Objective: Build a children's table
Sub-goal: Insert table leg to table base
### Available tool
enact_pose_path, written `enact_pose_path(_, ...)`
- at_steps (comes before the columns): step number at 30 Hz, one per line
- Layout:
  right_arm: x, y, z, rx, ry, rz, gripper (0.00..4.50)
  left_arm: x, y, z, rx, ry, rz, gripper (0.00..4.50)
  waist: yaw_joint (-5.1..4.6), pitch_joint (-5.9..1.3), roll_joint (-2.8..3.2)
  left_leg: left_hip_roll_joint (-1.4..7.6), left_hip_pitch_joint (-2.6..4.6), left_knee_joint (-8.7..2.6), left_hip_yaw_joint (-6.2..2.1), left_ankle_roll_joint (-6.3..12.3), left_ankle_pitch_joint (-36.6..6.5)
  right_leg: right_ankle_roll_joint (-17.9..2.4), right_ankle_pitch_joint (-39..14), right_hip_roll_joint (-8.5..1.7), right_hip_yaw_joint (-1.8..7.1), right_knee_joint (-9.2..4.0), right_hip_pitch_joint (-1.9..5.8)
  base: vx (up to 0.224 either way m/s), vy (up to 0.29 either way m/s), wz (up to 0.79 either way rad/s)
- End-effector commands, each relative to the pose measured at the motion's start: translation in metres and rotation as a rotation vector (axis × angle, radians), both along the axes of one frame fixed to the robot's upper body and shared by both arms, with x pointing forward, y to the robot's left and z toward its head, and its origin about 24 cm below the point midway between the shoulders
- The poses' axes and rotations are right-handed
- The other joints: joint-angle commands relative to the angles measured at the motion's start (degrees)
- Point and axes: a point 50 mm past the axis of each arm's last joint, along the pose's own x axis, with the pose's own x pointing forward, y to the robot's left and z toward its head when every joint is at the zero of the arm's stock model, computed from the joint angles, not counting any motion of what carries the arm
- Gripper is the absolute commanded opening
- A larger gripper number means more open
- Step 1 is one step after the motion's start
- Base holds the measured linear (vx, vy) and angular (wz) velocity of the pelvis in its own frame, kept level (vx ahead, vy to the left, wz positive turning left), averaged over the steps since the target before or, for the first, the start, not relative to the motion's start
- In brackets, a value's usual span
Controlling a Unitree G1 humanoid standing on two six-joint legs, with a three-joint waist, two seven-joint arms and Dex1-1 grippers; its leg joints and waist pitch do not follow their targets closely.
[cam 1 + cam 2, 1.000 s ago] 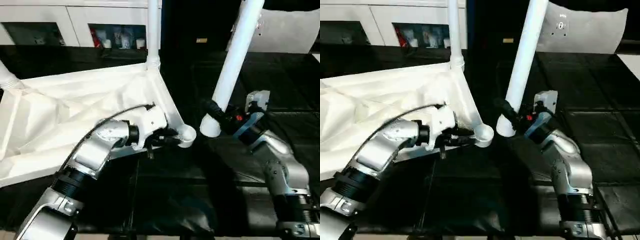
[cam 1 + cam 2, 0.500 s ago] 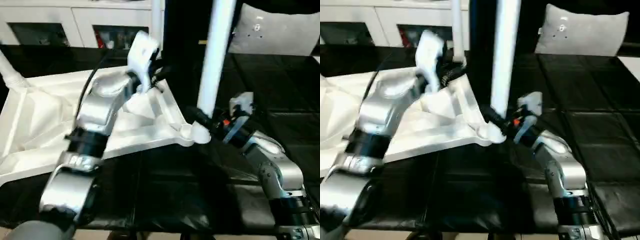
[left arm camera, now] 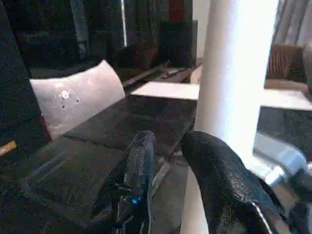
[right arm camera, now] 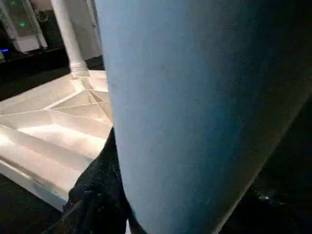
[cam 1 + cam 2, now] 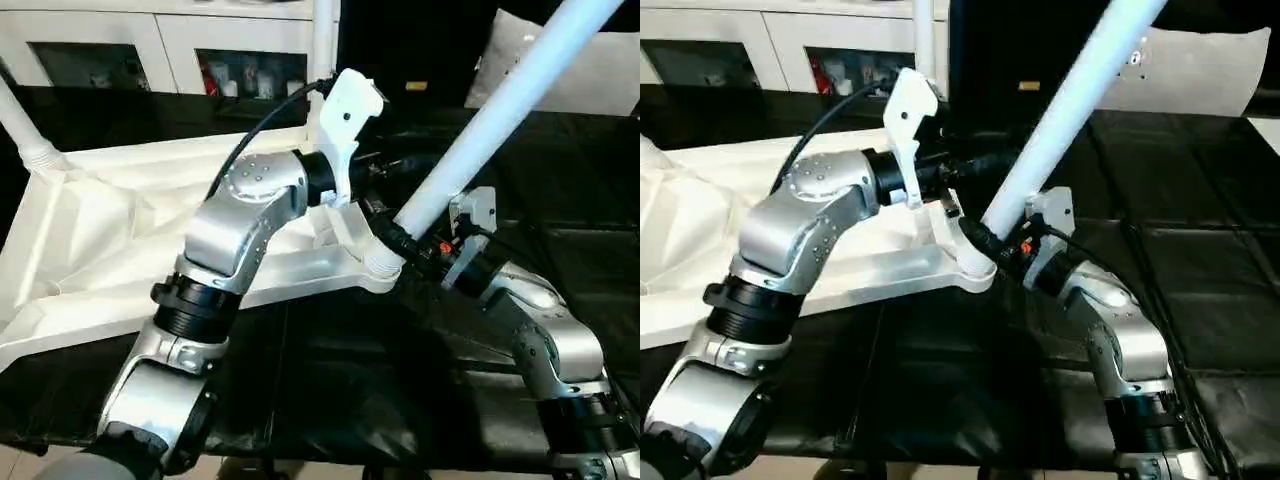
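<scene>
Upside down on the black-covered work surface: the white table top, ribbed underside facing up. Landmark for all that follows: the round corner socket at the table top's corner nearest the right arm.

Right at the socket: lower end of a long white leg, touching the socket's rim and leaning steeply away from the table top, toward the far right. Cannot tell whether seated in the socket or merely resting against it.

Just above the socket: right gripper, black fingers clamped around the leg close to its lower end, gripping it firmly.

Above the socket and a little farther over the table top: left gripper, raised clear of the plastic, its two fingers parted with nothing between them. Beside the outer finger in the left wrist view, the tilted leg, close by; contact cannot be told.

Far from the socket, along the table top's back edge: two more legs standing upright in their sockets, one at the back corner, one at the far left corner.

Beyond the socket to the far right, on the work surface: a pale cushion. Behind the table top: white cabinets.
</scene>
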Motion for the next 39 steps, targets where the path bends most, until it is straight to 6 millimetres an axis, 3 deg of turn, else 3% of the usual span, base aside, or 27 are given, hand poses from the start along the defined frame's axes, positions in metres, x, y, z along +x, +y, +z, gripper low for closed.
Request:
enact_pose_path(1,0.003,-0.01,0.006,-0.002,-0.02,-0.044,1.88,0.006,0.016,-0.013,0.05,0.035,0.047,1.74,-0.02,-4.43,-0.32,2.44,0.79,-3.59,-0.85,3.94,-6.01,-12.93,-6.23,-3.33,2.08,-3.76,3.58,0.0,0.0,0.0)
enact_pose_path(6,0.004,-0.018,0.007,-0.013,-0.017,-0.07,1.88,0.005,0.042,-0.037,0.154,0.113,0.08,2.17,-0.07,-4.77,0.09,2.53,1.04,-3.37,-0.71,4.43,-3.65,-14.06,-1.68,-3.18,2.08,-3.13,3.45,0.0,0.0,0.0)
enact_pose_path(8,0.004,-0.019,0.008,-0.016,-0.014,-0.07,1.88,0.003,0.047,-0.046,0.183,0.148,0.071,2.21,-0.09,-4.83,-0.19,2.56,1.06,-3.35,-0.65,4.58,-3.64,-14.38,-1.22,-3.18,2.05,-3.1,3.51,0.0,0.0,0.0)
enact_pose_path(9,0.005,-0.02,0.008,-0.016,-0.012,-0.07,1.88,0.002,0.049,-0.053,0.209,0.172,0.065,2.41,0.13,-4.73,0.01,2.64,1.11,-3.41,-0.64,4.65,-4.0,-14.64,-1.89,-3.34,2.1,-3.1,3.39,0.0,0.0,0.0)
enact_pose_path(11,0.005,-0.02,0.008,-0.017,-0.011,-0.07,1.88,-0.001,0.051,-0.061,0.236,0.199,0.052,2.49,0.19,-4.7,0.05,2.7,1.14,-3.46,-0.67,4.32,-4.53,-14.59,-2.56,-3.4,2.11,-3.12,3.4,0.0,0.0,0.0)
enact_pose_path(12,0.005,-0.02,0.009,-0.016,-0.008,-0.069,1.88,-0.004,0.051,-0.068,0.256,0.227,0.031,2.49,0.15,-4.78,-0.28,2.64,1.1,-3.48,-0.63,4.16,-4.74,-14.44,-3.18,-3.44,2.13,-3.14,3.52,0.0,0.0,0.0)
enact_pose_path(17,0.006,-0.018,0.01,-0.014,-0.005,-0.061,1.88,-0.014,0.047,-0.093,0.292,0.328,-0.024,2.58,0.14,-4.77,-0.21,2.59,1.09,-3.54,-0.58,3.42,-5.39,-13.74,-5.4,-3.52,2.25,-3.38,3.48,0.0,0.0,0.0)
enact_pose_path(22,0.005,-0.016,0.01,-0.015,-0.004,-0.052,1.88,-0.015,0.051,-0.119,0.386,0.343,-0.02,2.58,0.09,-4.84,-0.16,2.52,1.15,-3.55,-0.62,3.17,-6.1,-12.9,-6.34,-3.43,2.23,-3.64,3.49,0.0,0.0,0.0)
enact_pose_path(24,0.004,-0.015,0.01,-0.015,-0.004,-0.051,1.88,-0.014,0.053,-0.124,0.41,0.338,-0.008,2.28,0.1,-4.95,-0.11,2.52,1.13,-3.52,-0.67,3.02,-5.85,-12.5,-5.73,-3.45,2.26,-3.52,3.57,0.0,0.0,0.0)
enact_pose_path(27,0.004,-0.016,0.008,-0.022,0.001,-0.048,1.88,-0.012,0.058,-0.133,0.468,0.335,0.016,2.21,0.15,-5.09,-0.08,2.56,1.16,-3.44,-0.69,3.41,-4.75,-13.27,-3.05,-3.47,2.21,-3.19,3.57,0.0,0.0,0.0)
enact_pose_path(30,0.003,-0.016,0.008,-0.025,0.002,-0.047,1.88,-0.011,0.059,-0.136,0.482,0.336,0.023,1.8,0.21,-5.08,-0.03,2.58,1.12,-3.4,-0.71,3.59,-4.45,-13.68,-2.39,-3.55,2.21,-3.15,3.61,0.0,0.0,0.0)
enact_pose_path(39,0.003,-0.011,0.01,-0.034,0.012,-0.019,1.88,-0.008,0.062,-0.139,0.505,0.338,0.003,1.75,0.19,-4.79,0.12,2.62,1.24,-3.56,-0.74,2.7,-6.58,-13.94,-4.73,-3.62,2.23,-3.37,3.55,0.0,0.0,0.0)
